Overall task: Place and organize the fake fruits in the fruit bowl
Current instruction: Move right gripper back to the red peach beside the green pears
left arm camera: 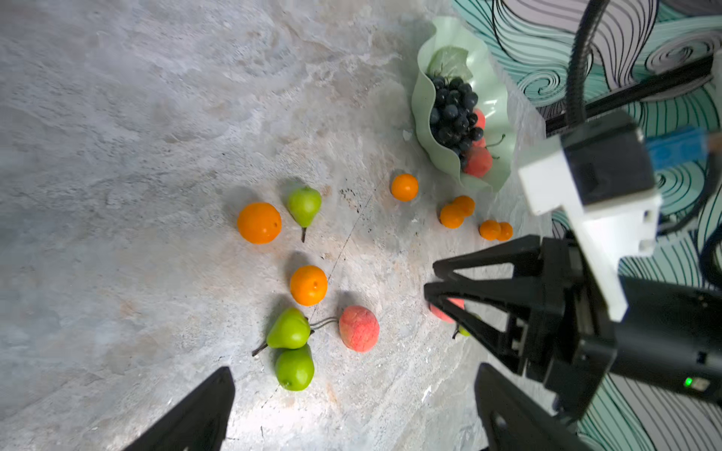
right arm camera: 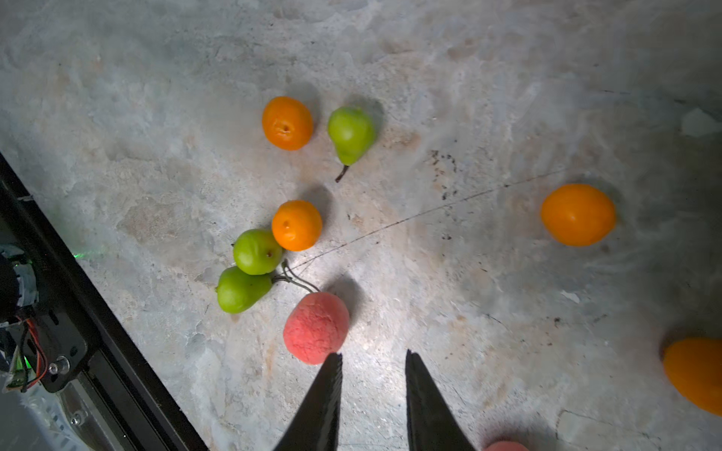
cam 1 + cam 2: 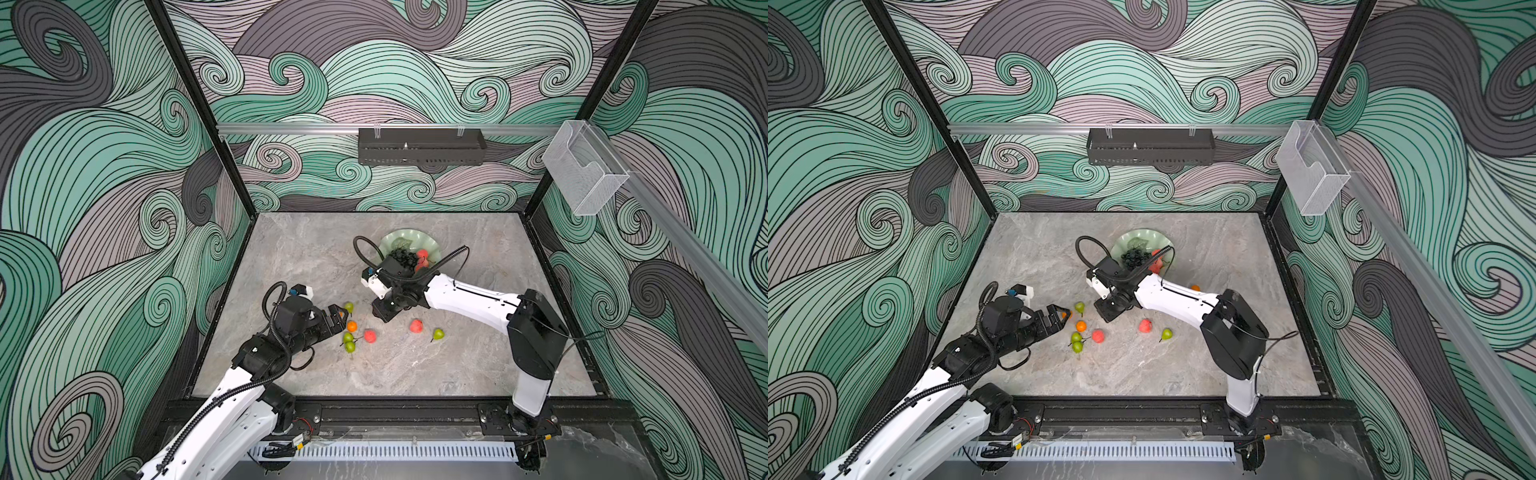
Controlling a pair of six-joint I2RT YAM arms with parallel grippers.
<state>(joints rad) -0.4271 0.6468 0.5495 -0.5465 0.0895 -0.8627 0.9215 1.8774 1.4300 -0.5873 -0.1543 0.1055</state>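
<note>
grape bunch [image 3: 1134, 258] in the fruit bowl [image 3: 1154, 237] — pears [image 3: 1079, 308] outside.

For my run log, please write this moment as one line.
bowl: grapes, peaches; table: oranges, pears, loose peaches; left fingers: open, empty; right fingers: slightly open, empty

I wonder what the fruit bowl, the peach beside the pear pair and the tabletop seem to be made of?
Fruit bowl: probably thin plastic, smooth semi-gloss; its wavy wall shows soft highlights.
Peach: likely foam or flocked plastic, matte; its skin looks rough and crumbly.
Tabletop: stone or stone-look laminate, matte, grey veining.
</note>
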